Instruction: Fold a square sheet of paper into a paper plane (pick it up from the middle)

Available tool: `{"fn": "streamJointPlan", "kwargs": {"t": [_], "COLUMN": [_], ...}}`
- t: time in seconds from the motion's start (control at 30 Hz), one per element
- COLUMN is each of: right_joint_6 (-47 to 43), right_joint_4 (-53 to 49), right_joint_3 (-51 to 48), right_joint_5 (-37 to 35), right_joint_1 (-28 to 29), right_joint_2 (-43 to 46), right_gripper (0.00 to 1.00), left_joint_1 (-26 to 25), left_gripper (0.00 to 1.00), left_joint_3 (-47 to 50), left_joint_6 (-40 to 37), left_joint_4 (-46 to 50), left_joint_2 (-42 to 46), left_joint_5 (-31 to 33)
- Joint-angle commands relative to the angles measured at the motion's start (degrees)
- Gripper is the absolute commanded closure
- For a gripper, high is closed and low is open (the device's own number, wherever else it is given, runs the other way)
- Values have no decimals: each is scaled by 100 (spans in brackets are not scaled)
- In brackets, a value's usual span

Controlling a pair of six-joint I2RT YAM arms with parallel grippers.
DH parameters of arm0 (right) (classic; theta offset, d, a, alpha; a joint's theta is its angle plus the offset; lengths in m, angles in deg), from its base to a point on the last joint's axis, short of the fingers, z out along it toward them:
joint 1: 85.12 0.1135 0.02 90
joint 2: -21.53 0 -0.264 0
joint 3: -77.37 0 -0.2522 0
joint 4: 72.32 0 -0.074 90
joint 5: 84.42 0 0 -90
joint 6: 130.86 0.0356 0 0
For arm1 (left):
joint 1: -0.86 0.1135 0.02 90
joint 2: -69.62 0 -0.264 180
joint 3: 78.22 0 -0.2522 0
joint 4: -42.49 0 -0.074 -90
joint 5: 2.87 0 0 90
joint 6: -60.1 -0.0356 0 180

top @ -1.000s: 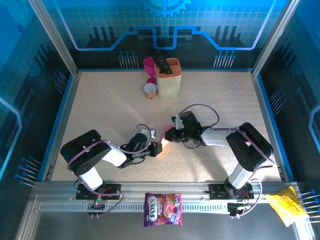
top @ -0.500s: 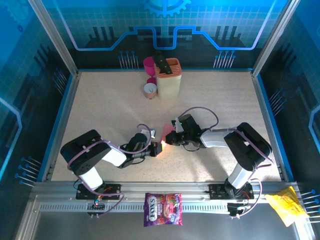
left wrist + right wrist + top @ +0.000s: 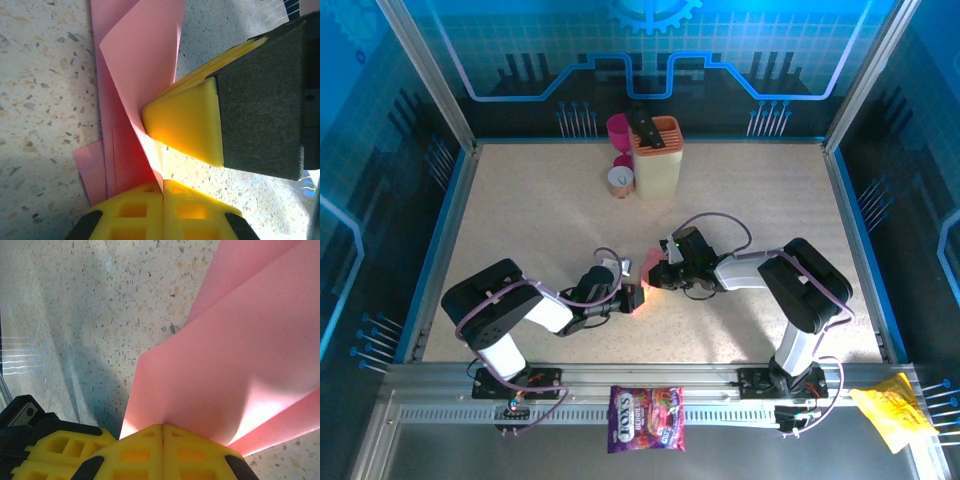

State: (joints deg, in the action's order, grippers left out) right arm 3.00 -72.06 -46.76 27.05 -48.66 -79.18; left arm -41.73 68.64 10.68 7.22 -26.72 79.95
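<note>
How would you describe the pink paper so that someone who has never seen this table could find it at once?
Start at the speckled table and look near its front middle, where the left gripper and right gripper meet. The pink paper is held by the left one, and the right one, shut, presses on it. It is thin, creased and pale pink, unlike the darker cup at the back.

Bright light glows through the square sheet of paper (image 3: 140, 75); sharp shadows.

Top camera overhead, looking down; wrist cameras close, sharing pink paper (image 3: 135, 75).
</note>
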Motion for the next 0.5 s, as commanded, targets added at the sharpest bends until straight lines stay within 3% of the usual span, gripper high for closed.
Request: {"fn": "streamJointPlan", "kwargs": {"t": [0.0, 0.47], "right_joint_6": [-105, -96], "right_joint_4": [-77, -118], "right_joint_3": [148, 245], "right_joint_5": [-7, 16], "right_joint_1": [27, 150], "right_joint_2": [-73, -201], "right_gripper": [100, 100], "left_joint_1": [130, 137], "left_gripper": [100, 100], "left_joint_3": [197, 198], "left_joint_6": [-58, -44], "left_joint_4": [721, 703], "left_joint_2": [-271, -289], "left_joint_5": [289, 263]}}
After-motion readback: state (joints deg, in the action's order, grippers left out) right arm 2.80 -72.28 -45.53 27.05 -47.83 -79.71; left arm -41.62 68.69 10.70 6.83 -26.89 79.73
